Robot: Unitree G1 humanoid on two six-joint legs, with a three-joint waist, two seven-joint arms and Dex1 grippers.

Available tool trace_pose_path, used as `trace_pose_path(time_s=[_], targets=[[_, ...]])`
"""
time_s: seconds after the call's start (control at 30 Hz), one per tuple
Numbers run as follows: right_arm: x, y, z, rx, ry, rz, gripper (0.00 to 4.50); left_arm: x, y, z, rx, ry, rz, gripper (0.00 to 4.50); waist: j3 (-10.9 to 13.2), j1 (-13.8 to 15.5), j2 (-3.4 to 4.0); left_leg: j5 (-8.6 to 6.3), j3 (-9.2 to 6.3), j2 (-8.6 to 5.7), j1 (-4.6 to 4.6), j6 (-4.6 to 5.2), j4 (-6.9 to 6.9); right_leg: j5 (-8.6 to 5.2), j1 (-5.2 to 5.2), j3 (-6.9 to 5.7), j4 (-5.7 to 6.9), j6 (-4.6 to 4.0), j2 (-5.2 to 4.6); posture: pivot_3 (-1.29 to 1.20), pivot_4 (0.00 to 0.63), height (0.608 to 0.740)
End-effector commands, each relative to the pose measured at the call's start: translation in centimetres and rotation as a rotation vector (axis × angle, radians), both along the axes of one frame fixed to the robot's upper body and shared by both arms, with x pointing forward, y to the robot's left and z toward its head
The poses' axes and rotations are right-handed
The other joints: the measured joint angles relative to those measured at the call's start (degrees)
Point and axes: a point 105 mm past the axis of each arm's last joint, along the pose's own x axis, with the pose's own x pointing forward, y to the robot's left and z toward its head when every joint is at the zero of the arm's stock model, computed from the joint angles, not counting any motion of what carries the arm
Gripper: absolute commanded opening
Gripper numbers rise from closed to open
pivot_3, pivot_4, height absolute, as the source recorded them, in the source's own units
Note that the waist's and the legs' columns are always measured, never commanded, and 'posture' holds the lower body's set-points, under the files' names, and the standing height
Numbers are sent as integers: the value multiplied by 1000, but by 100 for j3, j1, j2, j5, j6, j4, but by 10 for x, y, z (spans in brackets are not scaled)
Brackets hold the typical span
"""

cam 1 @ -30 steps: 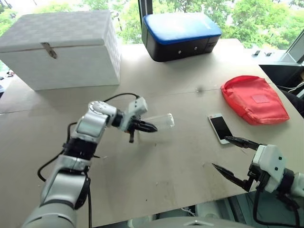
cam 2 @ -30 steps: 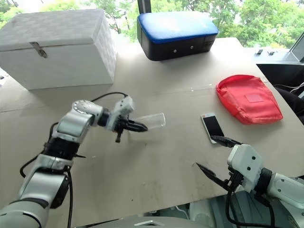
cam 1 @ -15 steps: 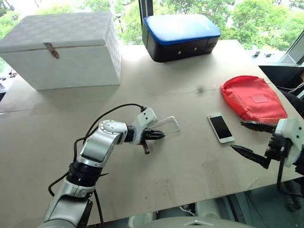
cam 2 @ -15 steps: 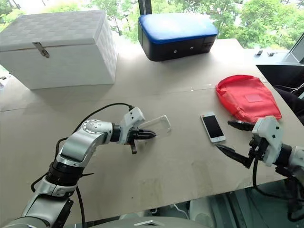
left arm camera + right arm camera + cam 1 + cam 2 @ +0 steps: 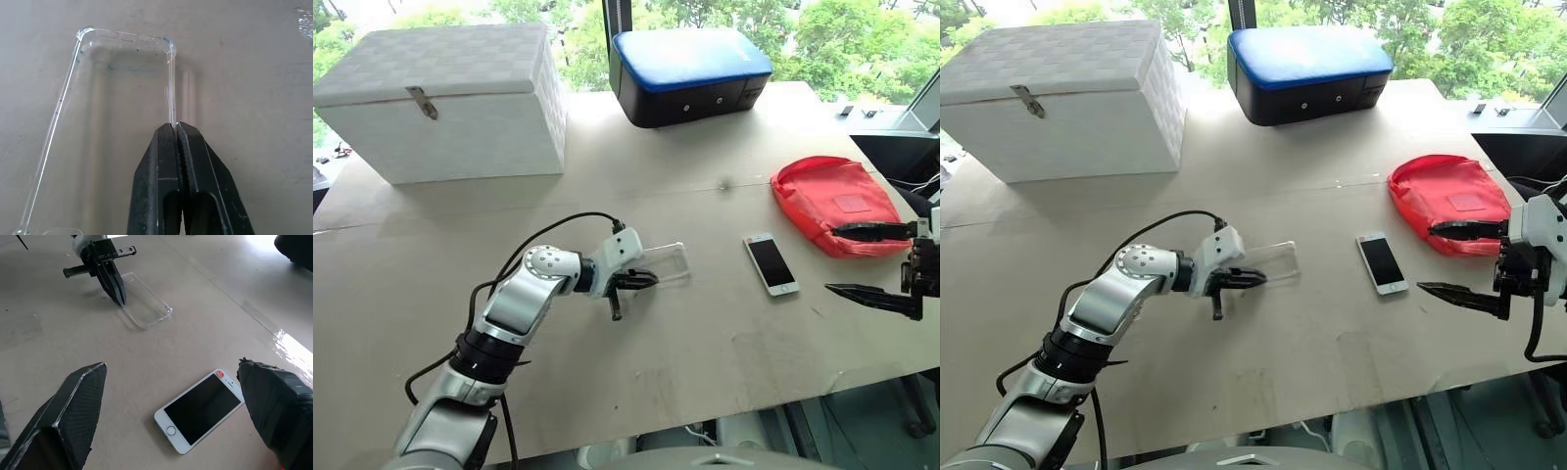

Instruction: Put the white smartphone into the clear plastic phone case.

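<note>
Risk first — my left gripper [image 5: 646, 280] pinches only the clear plastic phone case [image 5: 664, 264] rim on the tabletop [image 5: 705, 333]; it could slip. Right gripper [image 5: 862, 259], jaws wide, hovers beside the white smartphone [image 5: 771, 263].

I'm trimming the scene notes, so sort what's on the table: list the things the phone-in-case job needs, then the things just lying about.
Job:
- white smartphone, lying flat on the table
- clear plastic phone case, pinched at its rim by the left claw
- right claw, open beside the phone

Lying about:
- red pouch
- white box
- blue-topped black case
</note>
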Motion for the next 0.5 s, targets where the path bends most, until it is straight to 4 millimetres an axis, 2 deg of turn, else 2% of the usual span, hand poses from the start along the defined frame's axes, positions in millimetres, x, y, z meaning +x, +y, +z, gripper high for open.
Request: trace_pose_path(time_s=[0.03,0.07,0.1,0.13,0.17,0.2,0.27,0.37,0.4,0.47,0.5], targets=[[-4,2,5,-10,-38,11,4500,-3,-7,13,-62,5,-85,50,0,1,0,2,0,0,0,-3,0,0,0,-1,0,0,0,0,150,734],[-4,2,5,-10,-42,2,4500,-5,-8,15,-73,25,-106,569,0,2,0,4,0,-1,-1,-8,0,1,0,-1,0,1,-1,0,150,734],[-4,1,5,-9,-48,-13,4500,-7,-7,15,-66,20,-125,839,0,2,0,5,0,-1,-2,-9,0,1,0,-1,0,1,-1,0,150,734],[-5,1,5,-7,-52,-24,4500,-8,-5,15,-55,13,-136,1340,0,0,0,8,1,-1,-2,-14,0,1,0,-1,-1,1,-2,0,150,734],[-3,0,4,-7,-61,-62,4500,-7,-4,16,-64,1,-126,1660,0,-5,0,8,1,-2,-2,-14,0,1,0,0,0,1,-1,0,150,734],[1,-1,1,-1,-62,-130,4500,-7,-3,20,-100,-10,-107,2254,0,-7,0,9,1,-2,-2,-15,0,1,-1,0,0,2,-1,0,150,734],[7,0,-8,-7,-98,-263,4500,-11,3,28,-169,-24,-85,3147,-1,-22,-1,9,0,-1,-2,-16,-2,1,-1,-1,1,2,-2,0,150,734],[8,11,-27,-30,-133,-394,4500,-21,19,39,-261,-68,-29,3147,-1,-30,3,9,1,5,-2,-19,-7,0,-5,-1,1,1,-4,0,150,734],[7,18,-33,6,-79,-410,4500,-23,24,41,-285,-94,1,3147,-1,-39,8,9,1,7,0,-21,-7,0,-5,-1,3,1,-7,0,150,734],[18,25,-41,130,-21,-525,4500,-32,36,46,-357,-152,28,3147,-1,-47,9,10,4,10,1,-22,-9,1,-7,0,2,1,-30,0,150,734],[22,28,-49,131,-9,-570,4500,-37,42,46,-376,-156,27,3147,-1,-53,9,9,4,13,0,-23,-6,0,-7,-4,1,0,-32,0,150,734]])
